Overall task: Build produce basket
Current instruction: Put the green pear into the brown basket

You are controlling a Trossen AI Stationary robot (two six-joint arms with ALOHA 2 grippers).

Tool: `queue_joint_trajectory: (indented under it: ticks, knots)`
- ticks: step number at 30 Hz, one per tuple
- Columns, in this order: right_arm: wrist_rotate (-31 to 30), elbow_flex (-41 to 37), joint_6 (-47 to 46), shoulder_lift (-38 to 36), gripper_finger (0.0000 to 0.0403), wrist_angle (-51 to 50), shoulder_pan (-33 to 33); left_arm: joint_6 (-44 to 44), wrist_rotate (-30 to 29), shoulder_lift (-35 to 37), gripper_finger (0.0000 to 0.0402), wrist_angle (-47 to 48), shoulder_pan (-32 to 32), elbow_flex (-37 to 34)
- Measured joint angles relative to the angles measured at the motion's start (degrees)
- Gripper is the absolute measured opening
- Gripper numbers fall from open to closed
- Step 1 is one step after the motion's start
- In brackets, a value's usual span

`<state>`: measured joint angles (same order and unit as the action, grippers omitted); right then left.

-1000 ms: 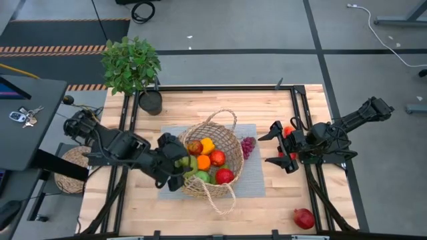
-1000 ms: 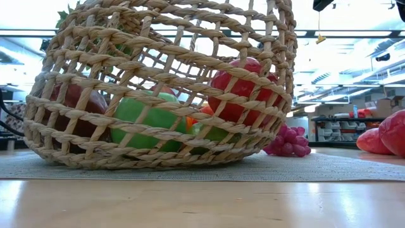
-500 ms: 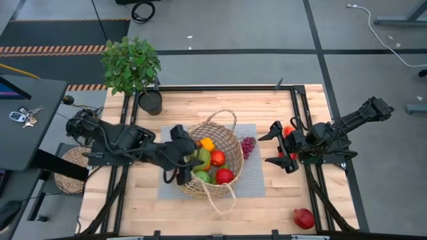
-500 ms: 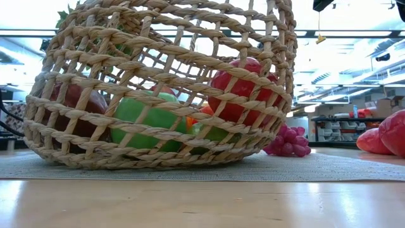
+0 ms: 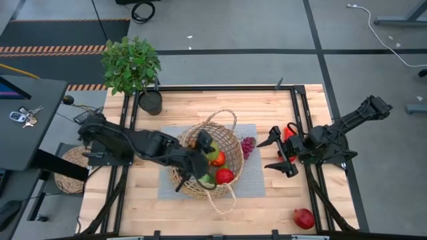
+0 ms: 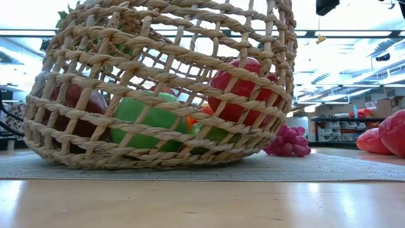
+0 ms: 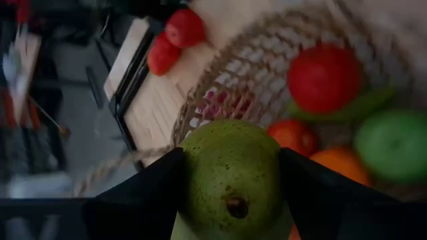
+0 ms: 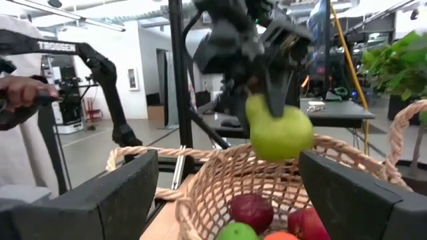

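Note:
The tan wicker basket [image 5: 212, 167] stands on a grey mat and holds red and green apples, an orange and other produce; it fills the low view [image 6: 158, 88]. My left gripper [image 5: 205, 148] hovers over the basket's middle, shut on a green pear [image 7: 230, 177]. My right gripper [image 5: 277, 152] waits open to the right of the basket, looking at it [image 8: 230, 167]. Purple grapes [image 5: 248, 143] lie on the mat by the basket's right side. A red pomegranate [image 5: 303, 217] lies near the table's near right corner. My left gripper pinches the green pear between its two fingers [image 7: 143, 197], one on each side of its upper, narrower part [image 8: 260, 110]. The fingers come from above, slanting down. The pear [image 8: 280, 133] hangs below them, lifted clear above the basket's rim.
A potted leafy plant [image 5: 131, 63] stands at the table's far left corner. Red produce [image 5: 288, 131] lies by the right gripper at the right edge. A smaller wicker object [image 5: 67, 170] sits off the table's left. A person's hand [image 8: 20, 90] shows beyond the table.
My left gripper has carried the green pear toward the table's right, from the basket's left rim to above the basket's middle, still shut on it. The basket and its contents have stayed put.

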<state>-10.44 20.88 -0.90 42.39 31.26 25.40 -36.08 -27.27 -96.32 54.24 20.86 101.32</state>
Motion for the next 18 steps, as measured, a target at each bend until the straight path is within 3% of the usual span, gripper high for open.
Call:
queue_joint_trajectory:
  ticks: [4, 9, 18]
  knots:
    - [-1.12, 0.00, 3.70, -0.20, 0.0364, 1.93, 0.09, -11.04, -0.36, -2.57, 0.0233, -0.02, -0.56, 0.00]
    - [-9.58, 0.02, 3.62, -2.07, 0.0364, 1.45, -0.55, -20.23, -2.24, -4.66, 0.0233, 0.14, -0.77, -0.04]
    - [-11.30, 6.75, 0.25, -9.69, 0.0364, -8.61, -1.20, -23.35, -2.75, -4.83, 0.0233, -0.04, -1.20, -0.04]
